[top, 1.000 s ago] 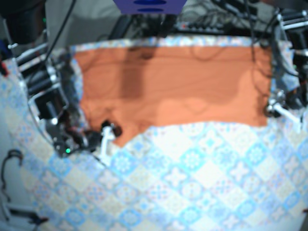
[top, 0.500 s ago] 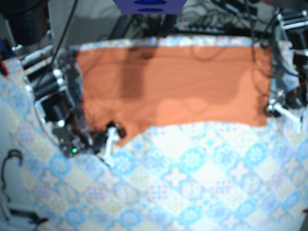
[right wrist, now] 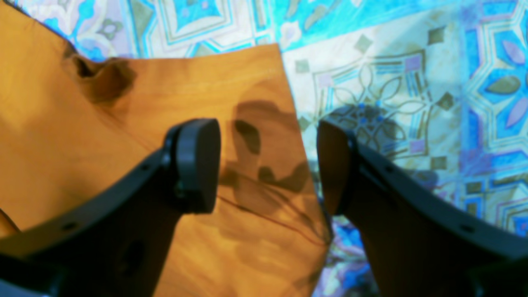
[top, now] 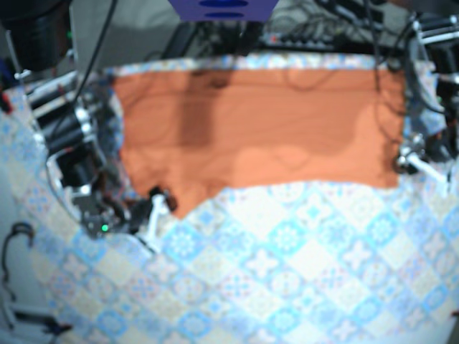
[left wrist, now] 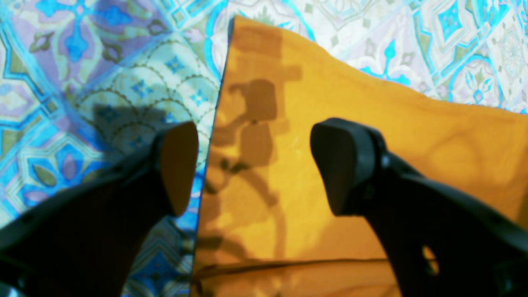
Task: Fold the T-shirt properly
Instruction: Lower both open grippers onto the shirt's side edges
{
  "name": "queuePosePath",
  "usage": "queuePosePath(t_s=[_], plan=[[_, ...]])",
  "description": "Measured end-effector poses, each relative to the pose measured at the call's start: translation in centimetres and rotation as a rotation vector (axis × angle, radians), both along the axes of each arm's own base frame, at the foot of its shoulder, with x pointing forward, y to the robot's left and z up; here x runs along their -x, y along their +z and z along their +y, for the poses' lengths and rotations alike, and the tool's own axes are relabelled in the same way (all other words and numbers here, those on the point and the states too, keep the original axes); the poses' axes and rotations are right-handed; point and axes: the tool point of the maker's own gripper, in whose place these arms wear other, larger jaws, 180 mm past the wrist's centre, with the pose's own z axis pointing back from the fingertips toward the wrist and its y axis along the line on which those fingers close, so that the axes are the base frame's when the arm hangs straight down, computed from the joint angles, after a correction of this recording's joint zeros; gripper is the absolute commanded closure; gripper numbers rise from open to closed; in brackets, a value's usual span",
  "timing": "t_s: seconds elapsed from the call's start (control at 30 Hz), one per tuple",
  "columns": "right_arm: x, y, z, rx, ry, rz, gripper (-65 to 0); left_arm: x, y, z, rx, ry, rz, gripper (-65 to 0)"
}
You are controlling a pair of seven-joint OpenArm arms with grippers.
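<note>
T-shirt [top: 258, 132] lies spread across the far bench [top: 287, 287] | left pincer [left wrist: 260, 165], right pincer [right wrist: 268, 165] both released, each straddling a shirt edge | risk: closing here, we may pinch the patterned cover [left wrist: 82, 82] too; uneven grips would skew our fold

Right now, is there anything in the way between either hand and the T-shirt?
Nothing visible. The left hand is open astride one side edge of the T-shirt, with one finger over the shirt and the other over the patterned tablecloth. The right hand is open astride the opposite edge. Only bare fabric lies beneath them.
</note>
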Motion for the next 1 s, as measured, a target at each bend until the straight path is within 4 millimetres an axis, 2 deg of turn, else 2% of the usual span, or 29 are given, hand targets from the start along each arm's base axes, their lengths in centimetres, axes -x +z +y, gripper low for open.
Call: queuePosePath(t_s=[0.23,1.0], plan=[[1.0,-1.4,-0.9,0.002,-0.027,0.018,-36.2,0.5,-0.3,0.1,-0.001,0.000,0.012,-45.9],[0.6,-1.6,-1.3,0.004,-0.060,-0.001,-36.0,0.5,-0.3,0.1,-0.002,0.000,0.012,-45.9]])
